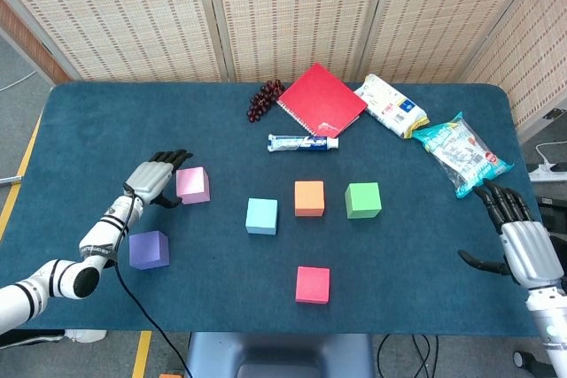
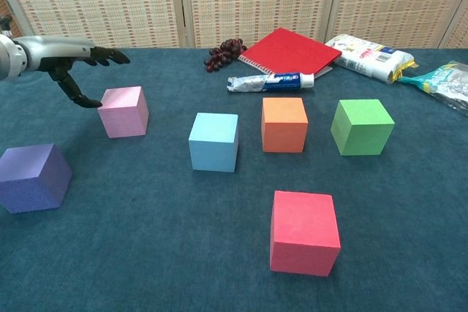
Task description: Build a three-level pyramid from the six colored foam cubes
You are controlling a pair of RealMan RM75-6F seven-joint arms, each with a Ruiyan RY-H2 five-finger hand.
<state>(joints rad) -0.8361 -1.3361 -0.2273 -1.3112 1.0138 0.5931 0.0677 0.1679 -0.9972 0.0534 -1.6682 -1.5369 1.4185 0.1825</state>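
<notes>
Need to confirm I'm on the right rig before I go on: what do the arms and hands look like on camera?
Both hands match: the left hand and right hand have a silver-grey ribbed back and black fingers. The left forearm is white with black bands and a dark round joint at the elbow; a thin black cable trails from it. Only the right arm's white wrist section shows.
</notes>
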